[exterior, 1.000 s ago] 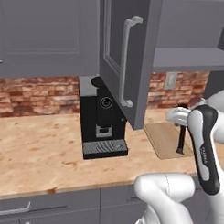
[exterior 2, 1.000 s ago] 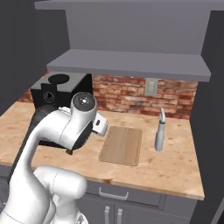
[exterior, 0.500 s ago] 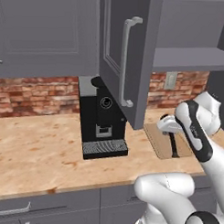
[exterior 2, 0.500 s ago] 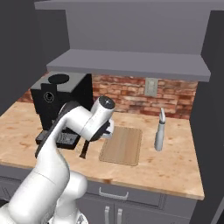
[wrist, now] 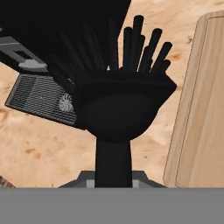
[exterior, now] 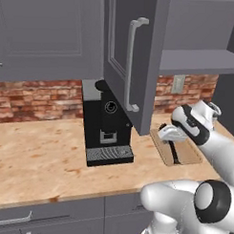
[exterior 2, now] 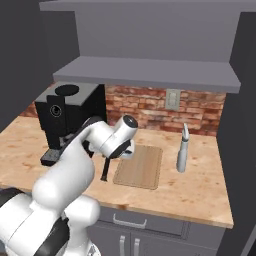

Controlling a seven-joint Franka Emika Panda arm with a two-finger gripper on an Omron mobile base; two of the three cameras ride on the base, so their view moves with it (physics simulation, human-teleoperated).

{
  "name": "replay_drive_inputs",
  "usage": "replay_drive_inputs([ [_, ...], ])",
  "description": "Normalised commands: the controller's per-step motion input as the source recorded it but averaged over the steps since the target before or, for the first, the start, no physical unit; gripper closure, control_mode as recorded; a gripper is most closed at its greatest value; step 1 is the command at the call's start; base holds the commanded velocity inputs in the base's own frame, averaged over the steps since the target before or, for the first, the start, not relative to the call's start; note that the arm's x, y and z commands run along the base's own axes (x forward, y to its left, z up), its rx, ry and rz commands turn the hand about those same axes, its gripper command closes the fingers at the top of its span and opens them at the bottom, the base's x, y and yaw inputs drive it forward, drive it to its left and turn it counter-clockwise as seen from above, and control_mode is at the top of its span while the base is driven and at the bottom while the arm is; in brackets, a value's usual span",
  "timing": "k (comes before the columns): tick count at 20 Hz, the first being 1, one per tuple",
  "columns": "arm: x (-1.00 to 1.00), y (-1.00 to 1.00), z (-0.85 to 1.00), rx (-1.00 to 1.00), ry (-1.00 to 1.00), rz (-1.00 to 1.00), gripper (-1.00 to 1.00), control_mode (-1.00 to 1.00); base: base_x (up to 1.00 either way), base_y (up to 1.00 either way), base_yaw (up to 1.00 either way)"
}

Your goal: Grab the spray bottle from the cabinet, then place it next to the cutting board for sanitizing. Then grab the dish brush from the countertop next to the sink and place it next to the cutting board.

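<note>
Grasping the dish brush, gripper just off the cutting board edge, countertop around.

I see the light butcher-block wood countertop carrying a black coffee machine at left, a thin pale-wood rectangular cutting board mid-counter, and a pale grey spray bottle upright just right of it.

Bare surface is lying open right of the board. The coffee machine is crowding the board's left, and the open cabinet door is hanging overhead there.
</note>
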Motion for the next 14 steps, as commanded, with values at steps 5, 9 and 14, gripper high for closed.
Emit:
replay_drive_inputs([
  [5, 0.53, 0.18, -0.4, 0.0, 0.0, 0.0, 1.0, -1.0, 0.0, 0.0, 0.0],
  [9, 0.57, 0.11, -0.41, 0.0, 0.0, 0.0, 1.0, -1.0, 0.0, 0.0, 0.0],
  [14, 0.51, 0.0, -0.46, 0.0, 0.0, 0.0, 1.0, -1.0, 0.0, 0.0, 0.0],
])
